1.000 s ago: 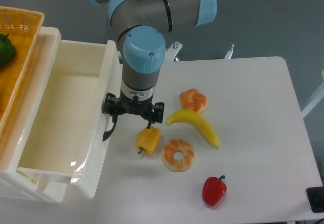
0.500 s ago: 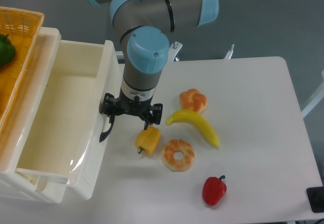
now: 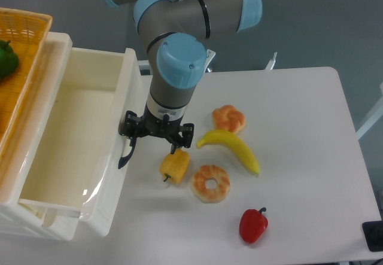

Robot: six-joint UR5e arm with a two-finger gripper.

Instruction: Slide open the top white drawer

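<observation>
I am looking down on my gripper (image 3: 154,134), which is hanging just beside the front panel of the top white drawer (image 3: 72,145). Its fingers are already spread wide apart: the left-hand finger (image 3: 129,134) is sitting at the curved black handle (image 3: 125,154), while the other finger (image 3: 182,138) is pointing down over the yellow pepper (image 3: 175,165). From this angle I cannot tell whether the finger is actually touching the handle or only sitting next to it, and I am seeing nothing held between the jaws.

The drawer is standing pulled well out of the white cabinet (image 3: 57,43) at the left edge of the table (image 3: 311,157). I am seeing straight into its deep, glossy cream-white interior, with a highlight shining along its front rim. The orange wicker basket (image 3: 27,37) is sitting on top of the cabinet with a green pepper (image 3: 6,58) in it.

On the table beside the gripper I am seeing a banana (image 3: 230,148), a twisted bun (image 3: 228,118), a glazed doughnut (image 3: 210,183) and a red pepper (image 3: 253,224).
</observation>
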